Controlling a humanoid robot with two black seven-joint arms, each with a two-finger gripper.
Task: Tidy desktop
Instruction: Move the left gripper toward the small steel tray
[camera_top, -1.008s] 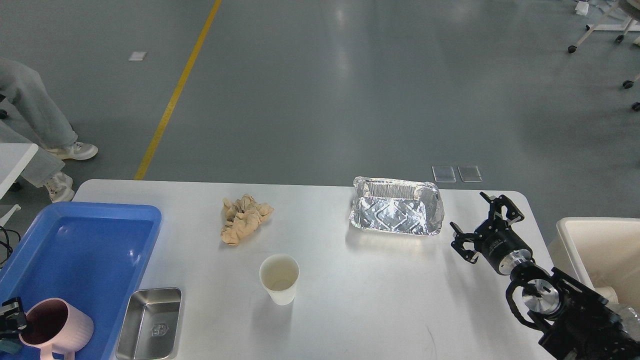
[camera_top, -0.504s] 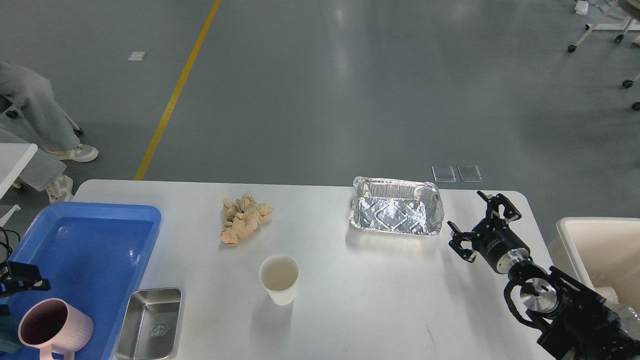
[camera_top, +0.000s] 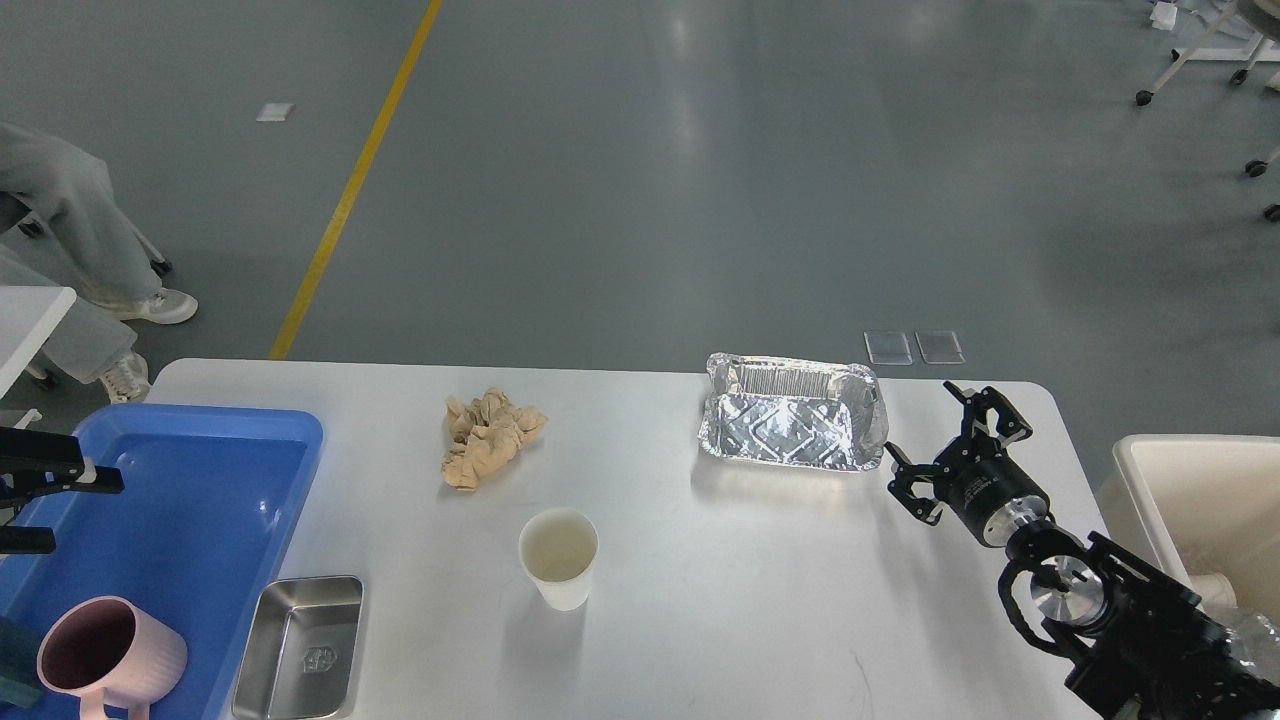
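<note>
The white desktop (camera_top: 700, 600) carries a crumpled brown paper (camera_top: 488, 435), a white paper cup (camera_top: 558, 555), a foil tray (camera_top: 790, 425) and a small steel tray (camera_top: 300, 645). A pink mug (camera_top: 105, 660) stands upright in the blue tray (camera_top: 200, 430) at the left. My left gripper (camera_top: 88, 510) hangs open over the blue tray's left side, well clear of the mug. My right gripper (camera_top: 940, 440) is open and empty just right of the foil tray, not touching it.
A beige bin (camera_top: 1200, 470) stands off the desktop's right edge beside my right arm. A person's legs (camera_top: 70, 230) and a small white table corner (camera_top: 30, 310) are at the far left. Grey floor lies beyond the far edge.
My left gripper has drawn away from the pink mug, moving toward the tray's far end; the mug stays put. The right gripper has crept left toward the foil tray.
</note>
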